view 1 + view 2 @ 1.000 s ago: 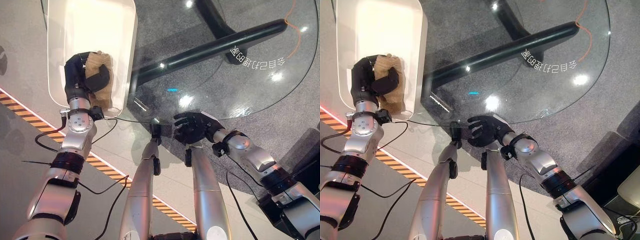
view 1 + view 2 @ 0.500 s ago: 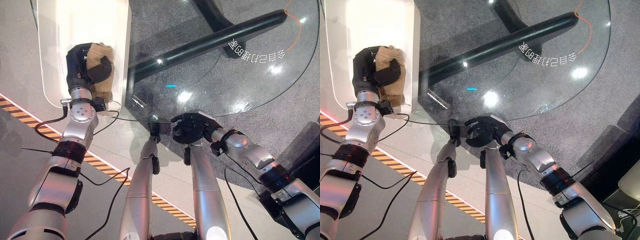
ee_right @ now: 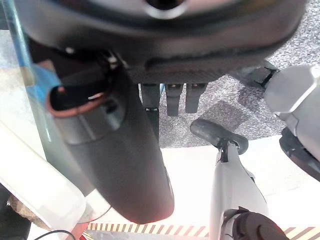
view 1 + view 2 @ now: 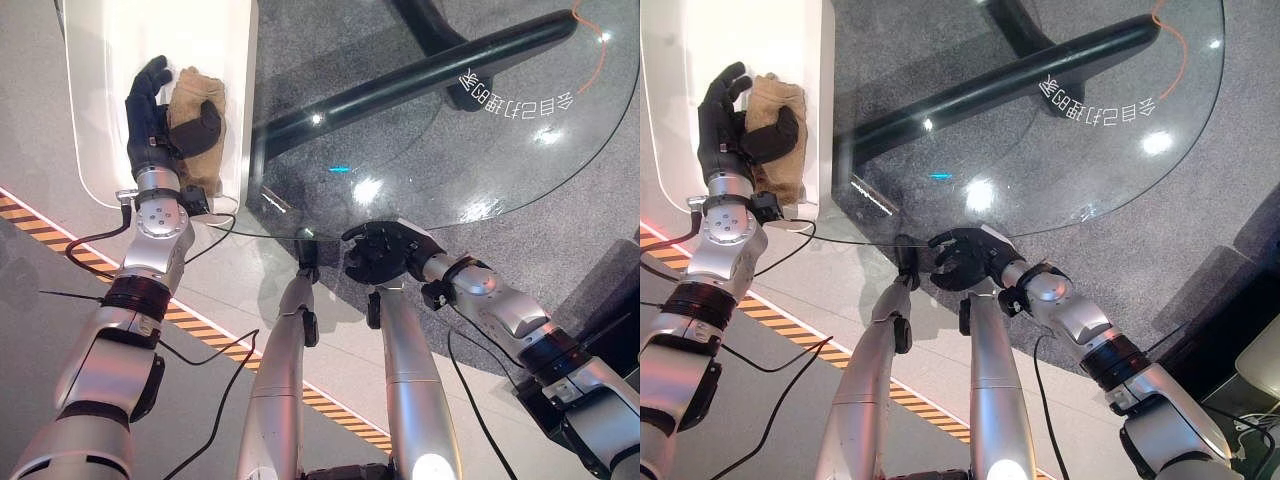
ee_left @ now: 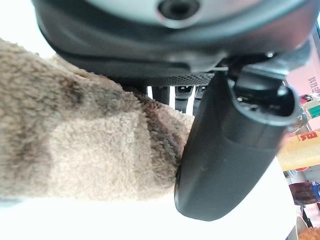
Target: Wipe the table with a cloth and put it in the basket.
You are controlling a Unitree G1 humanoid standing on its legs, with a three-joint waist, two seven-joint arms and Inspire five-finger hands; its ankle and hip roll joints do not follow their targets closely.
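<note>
Over on the left, the left hand (image 4: pixel 158 120) reaches into the white basket (image 4: pixel 100 90), a smooth, glossy tub with rounded corners standing on the bench. The cloth (image 4: pixel 195 120) lies inside it, a tan, fleecy bundle bunched against the basket's inner wall on the right. From above, the fingers (image 4: pixel 148 82) stand straight and apart beside the cloth, while the thumb (image 4: pixel 201 128) lies across the top of it. The left wrist view brings the same thing up close: the cloth's (image 5: pixel 85 145) nap is thick and woolly, darker in the folds, and the smooth black thumb rests against its edge with the fingers stretched out straight beyond it, not wrapped round the cloth. Moving right, the bench (image 4: pixel 430 140) is a round sheet of clear glass with bright ceiling reflections on it, and a dark tubular base and speckled grey floor visible through it. At its near rim sits the right hand (image 4: pixel 385 252), fingers open with nothing in them; its wrist view shows the glass edge alongside the thumb.
</note>
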